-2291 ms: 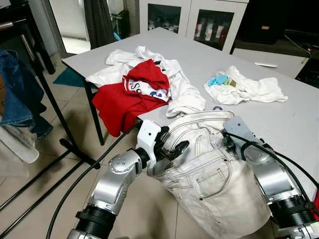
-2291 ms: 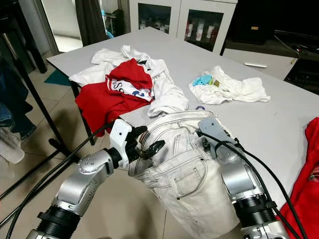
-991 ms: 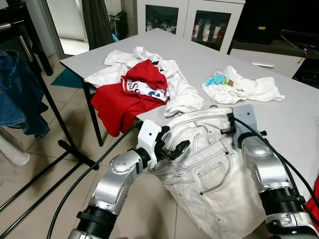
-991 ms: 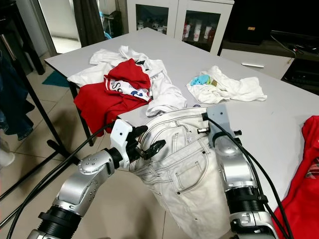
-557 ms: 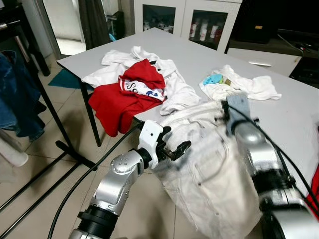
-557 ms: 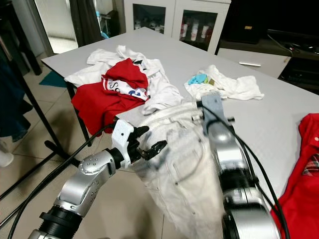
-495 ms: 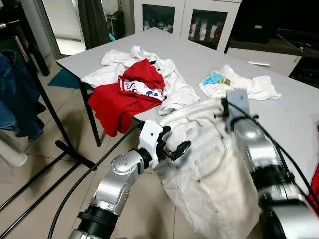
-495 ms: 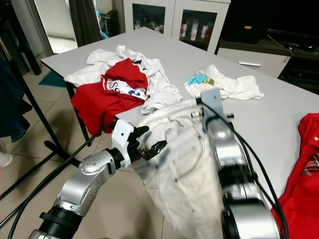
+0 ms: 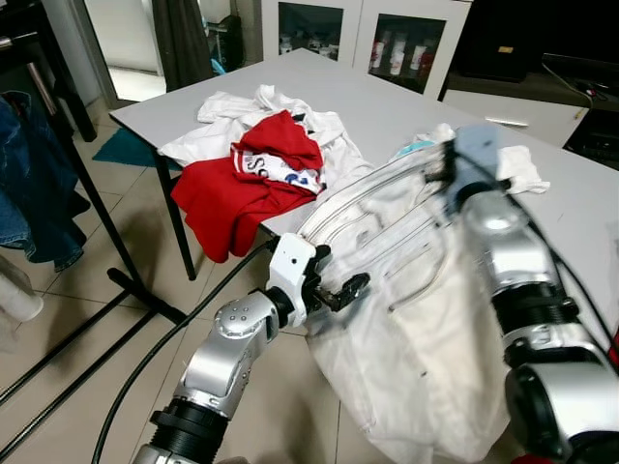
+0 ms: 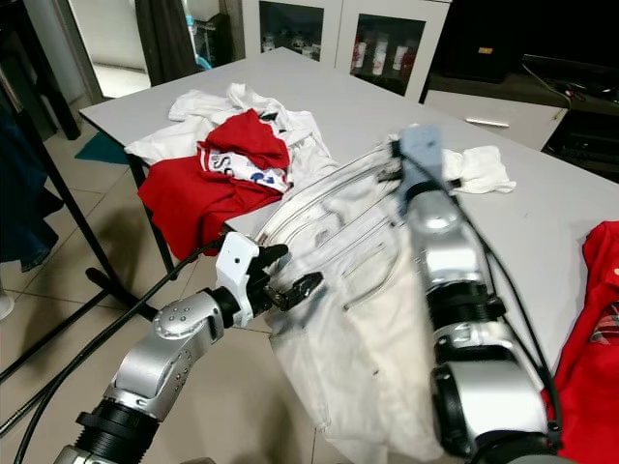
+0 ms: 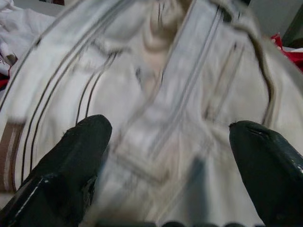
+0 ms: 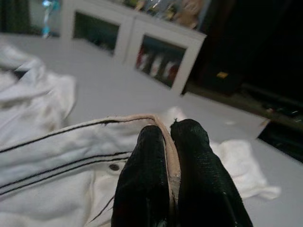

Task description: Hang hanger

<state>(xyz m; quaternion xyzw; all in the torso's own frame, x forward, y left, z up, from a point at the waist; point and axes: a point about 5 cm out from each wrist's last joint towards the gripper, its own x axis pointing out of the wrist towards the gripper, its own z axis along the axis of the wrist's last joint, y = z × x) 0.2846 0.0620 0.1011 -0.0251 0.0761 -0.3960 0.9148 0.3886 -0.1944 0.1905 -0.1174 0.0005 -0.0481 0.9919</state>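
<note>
A pair of white trousers [image 9: 416, 290] hangs stretched in front of me, off the near edge of the grey table [image 9: 377, 106]. My right gripper [image 12: 168, 130] is shut on the waistband and holds it up high above the table; in the left eye view its wrist [image 9: 474, 155] sits at the top of the cloth. Low at the trousers' left edge is my left gripper [image 9: 334, 285], open, its fingers [image 11: 71, 156] spread wide with the white cloth just ahead of them.
A red shirt [image 9: 242, 188] and white clothes [image 9: 242, 116] are heaped on the table's left corner, more white cloth [image 9: 522, 169] behind my right arm, and a red garment [image 10: 590, 319] at far right. A black rack [image 9: 126, 280] with blue jeans [image 9: 29, 184] stands left.
My right gripper has risen and swung away from me with the waistband, lifting the trousers off the table so they hang taut. The left gripper has stayed in place, open.
</note>
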